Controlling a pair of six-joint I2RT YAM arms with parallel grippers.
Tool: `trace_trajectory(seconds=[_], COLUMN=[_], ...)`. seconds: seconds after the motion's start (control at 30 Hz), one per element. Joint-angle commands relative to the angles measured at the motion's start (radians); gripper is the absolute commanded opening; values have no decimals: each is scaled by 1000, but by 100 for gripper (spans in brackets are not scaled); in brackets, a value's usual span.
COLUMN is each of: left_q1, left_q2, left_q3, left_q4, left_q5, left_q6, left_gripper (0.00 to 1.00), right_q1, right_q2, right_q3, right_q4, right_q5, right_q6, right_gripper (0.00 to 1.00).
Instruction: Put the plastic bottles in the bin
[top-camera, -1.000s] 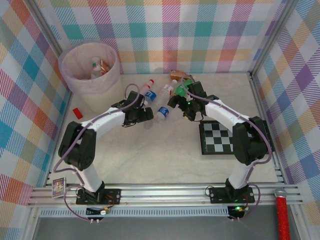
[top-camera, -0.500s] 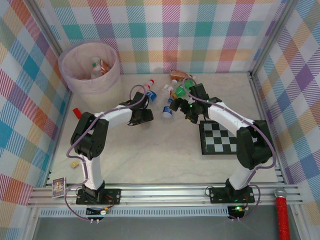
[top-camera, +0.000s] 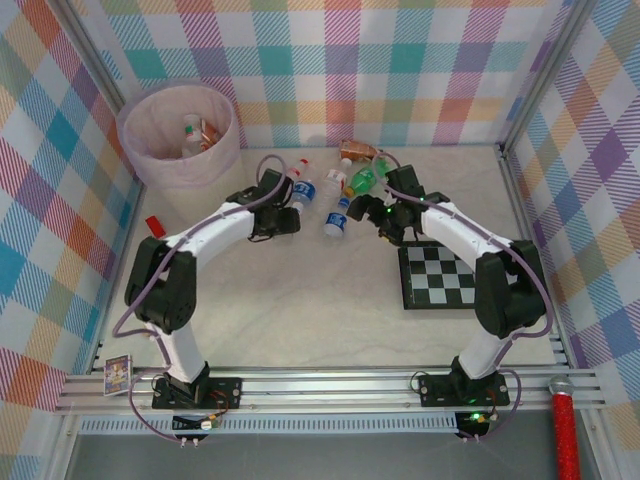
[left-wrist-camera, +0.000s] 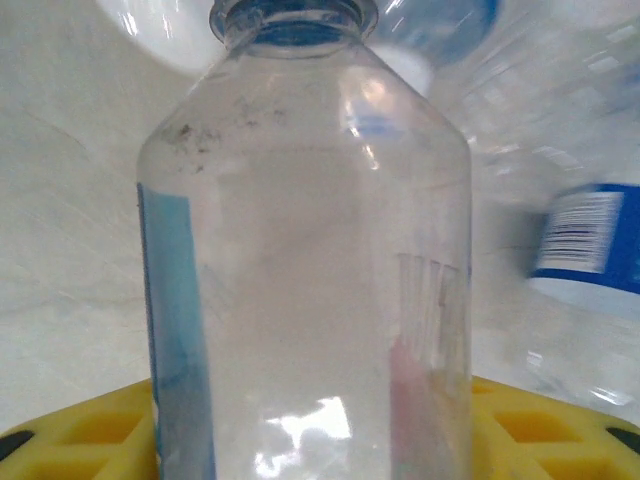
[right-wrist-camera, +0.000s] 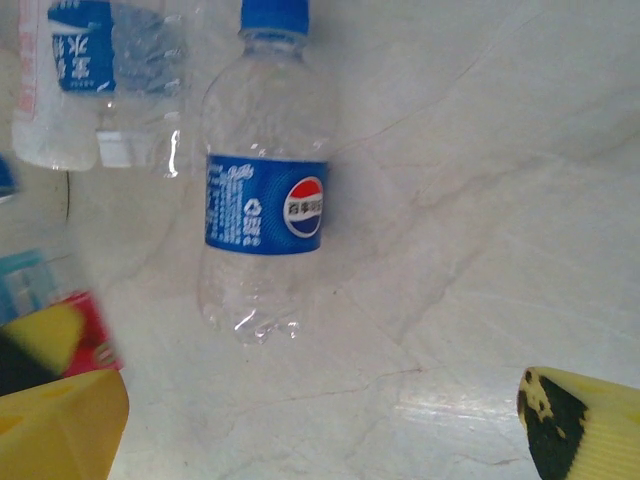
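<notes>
- We see the left gripper (left-wrist-camera: 310, 410) with its yellow fingers (left-wrist-camera: 70, 440) on either side of a clear bottle (left-wrist-camera: 305, 250). The bottle's neck is at the top of the wrist view. We cannot tell whether the fingers press on it.
- The right gripper (right-wrist-camera: 320, 410) has its jaws wide apart. It hangs over the Pepsi bottle (right-wrist-camera: 265, 200), which lies on the table (right-wrist-camera: 480, 200).
- From above, the loose bottles (top-camera: 338, 214) lie clustered towards the far wall, between the two grippers. The green bottle (top-camera: 365, 180) and the brown-wrapped bottle (top-camera: 355, 150) are at the back of the cluster.
- The bin (top-camera: 185, 175) stands in the far left corner, apart from both grippers, with a few binned bottles (top-camera: 193, 128) inside.
- The checkerboard (top-camera: 435, 278) lies beside the right arm.
</notes>
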Motion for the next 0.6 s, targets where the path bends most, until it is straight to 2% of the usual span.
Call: trace_trajectory(seconds=[0.0, 0.1, 0.27, 0.33, 0.57], left_q1=[-14, -15, 19, 69, 278], left_q2=[-130, -191, -200, -188, -124], left_q3=[73, 151, 399, 497, 665], left_q4=[-107, -169, -294, -316, -267], left_q5=[-20, -7, -48, -51, -27], left_q6=[98, 164, 256, 270, 281], left_gripper=[55, 53, 53, 53, 52], right_q1=[-41, -72, -126, -143, -167], right_q2=[-28, -13, 50, 96, 317], right_q3=[70, 107, 174, 219, 428], right_q4=[-6, 9, 55, 66, 67], right_q5=[36, 62, 104, 122, 125], right_q6=[-19, -14, 16, 26, 41], right_gripper=[100, 100, 100, 100, 100])
